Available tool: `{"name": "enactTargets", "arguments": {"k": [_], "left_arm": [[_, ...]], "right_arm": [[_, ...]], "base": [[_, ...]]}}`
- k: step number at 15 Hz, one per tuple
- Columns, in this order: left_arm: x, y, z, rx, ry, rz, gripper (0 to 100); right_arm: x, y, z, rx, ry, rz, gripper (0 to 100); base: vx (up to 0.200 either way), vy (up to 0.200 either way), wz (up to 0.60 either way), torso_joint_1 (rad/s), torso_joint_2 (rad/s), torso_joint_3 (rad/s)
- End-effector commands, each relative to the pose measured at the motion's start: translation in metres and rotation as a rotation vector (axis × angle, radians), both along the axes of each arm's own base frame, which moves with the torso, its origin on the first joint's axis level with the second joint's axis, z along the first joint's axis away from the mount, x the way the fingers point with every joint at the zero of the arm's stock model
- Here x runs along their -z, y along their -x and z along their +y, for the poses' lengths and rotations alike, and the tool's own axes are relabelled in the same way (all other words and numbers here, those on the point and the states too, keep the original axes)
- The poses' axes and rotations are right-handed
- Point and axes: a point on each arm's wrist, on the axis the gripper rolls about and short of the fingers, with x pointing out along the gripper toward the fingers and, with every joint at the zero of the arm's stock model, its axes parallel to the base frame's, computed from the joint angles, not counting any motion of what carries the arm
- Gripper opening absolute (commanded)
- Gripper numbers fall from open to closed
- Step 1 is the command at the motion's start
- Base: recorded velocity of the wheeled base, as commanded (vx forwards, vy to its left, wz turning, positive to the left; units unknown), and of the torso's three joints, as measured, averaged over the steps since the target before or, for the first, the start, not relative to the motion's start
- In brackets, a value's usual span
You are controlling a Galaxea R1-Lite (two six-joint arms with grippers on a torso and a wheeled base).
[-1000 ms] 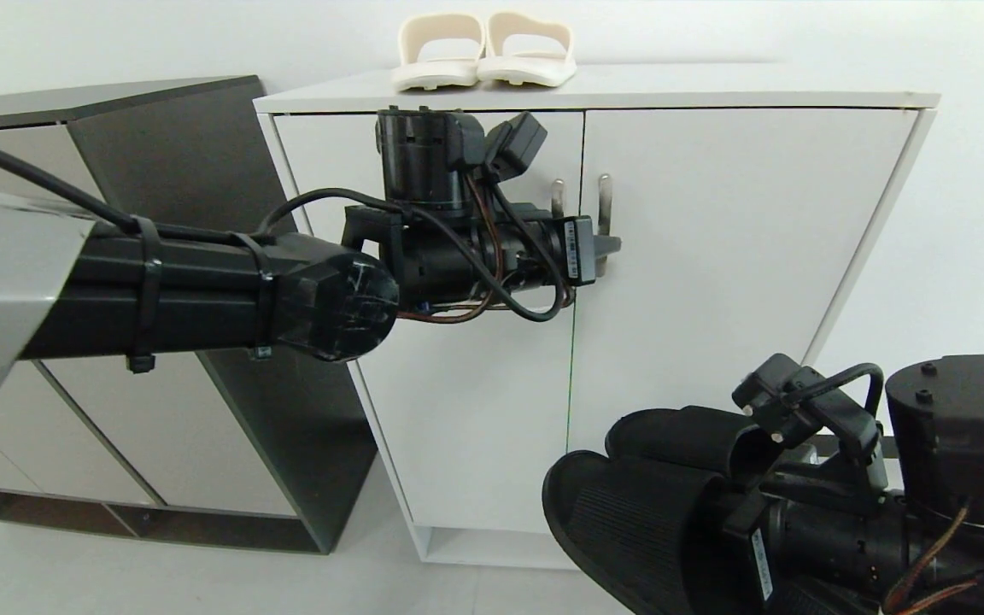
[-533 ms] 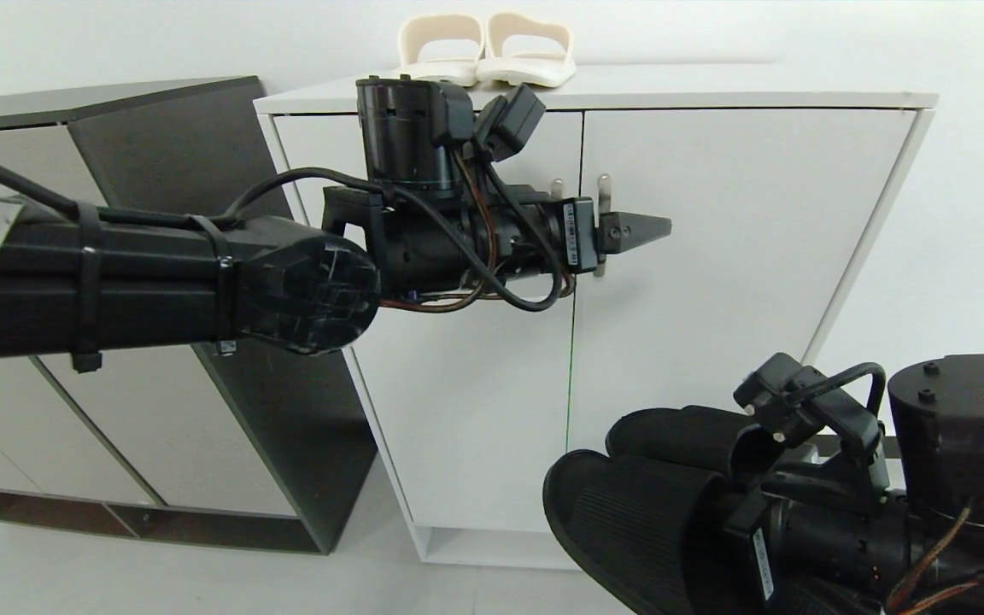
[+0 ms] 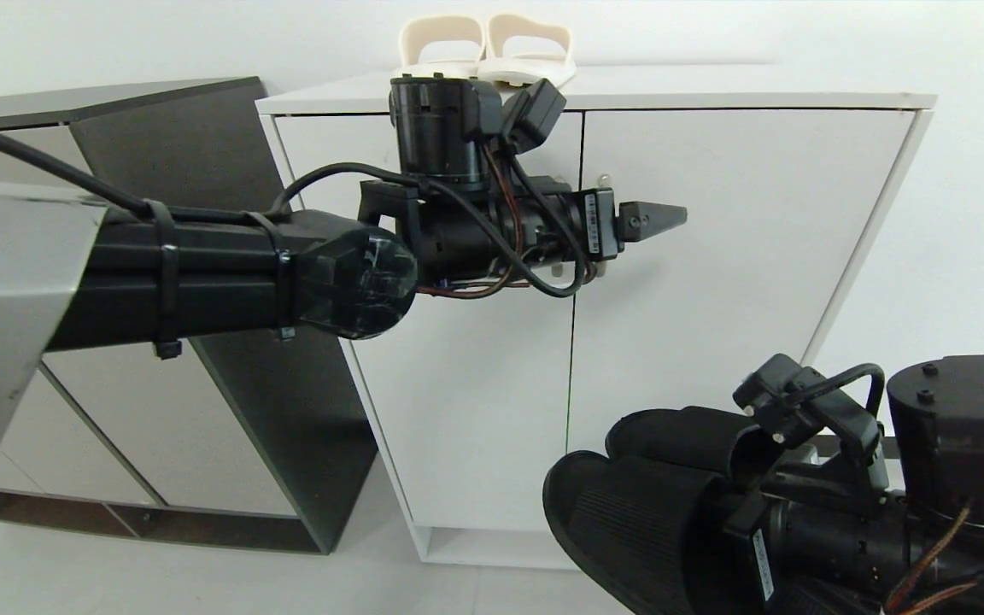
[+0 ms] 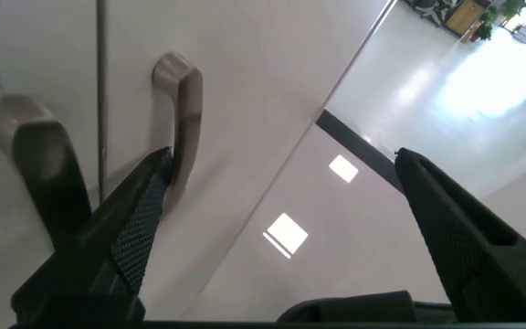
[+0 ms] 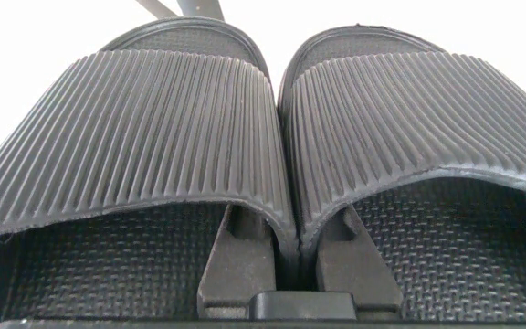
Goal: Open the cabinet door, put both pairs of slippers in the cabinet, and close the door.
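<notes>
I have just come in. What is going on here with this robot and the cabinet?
A two-armed robot is putting slippers away in a white two-door cabinet. Both doors are shut. The left pincer is open and sits beside a curved metal door handle without gripping it. The right pincer holds a pair of black ribbed rubber slippers low in front of the cabinet. A pair of cream slippers lies on top of the cabinet. Neither pair is inside yet.
</notes>
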Motion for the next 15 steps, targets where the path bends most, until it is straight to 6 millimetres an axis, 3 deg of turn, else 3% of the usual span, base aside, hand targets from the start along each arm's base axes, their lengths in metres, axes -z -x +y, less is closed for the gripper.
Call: {"name": "enactTargets", "arguments": {"k": [1, 2, 6, 10, 15], "left_arm": [[0.008, -0.01, -0.007, -0.003, -0.006, 0.009, 100], [0.008, -0.01, -0.007, -0.003, -0.005, 0.008, 0], [0.005, -0.006, -0.005, -0.001, -0.013, 0.021, 0], [-0.003, 0.04, 0.01, 0.043, -0.028, 0.031, 0], [0.0, 0.065, 0.017, 0.068, -0.007, 0.003, 0]], "right_arm": [[0.001, 0.0, 0.001, -0.002, 0.002, 0.002, 0], [0.001, 0.0, 0.001, -0.002, 0.002, 0.002, 0], [0.001, 0.001, 0.0, -0.019, -0.004, 0.008, 0], [0.003, 0.012, -0.008, -0.157, -0.026, 0.034, 0], [0.009, 0.019, -0.013, -0.23, 0.004, 0.024, 0]], "base": [[0.0, 0.0, 0.0, 0.0, 0.0, 0.0], [0.0, 0.0, 0.0, 0.0, 0.0, 0.0], [0.0, 0.0, 0.0, 0.0, 0.0, 0.0], [0.0, 0.0, 0.0, 0.0, 0.0, 0.0], [0.0, 0.0, 0.0, 0.0, 0.0, 0.0]]}}
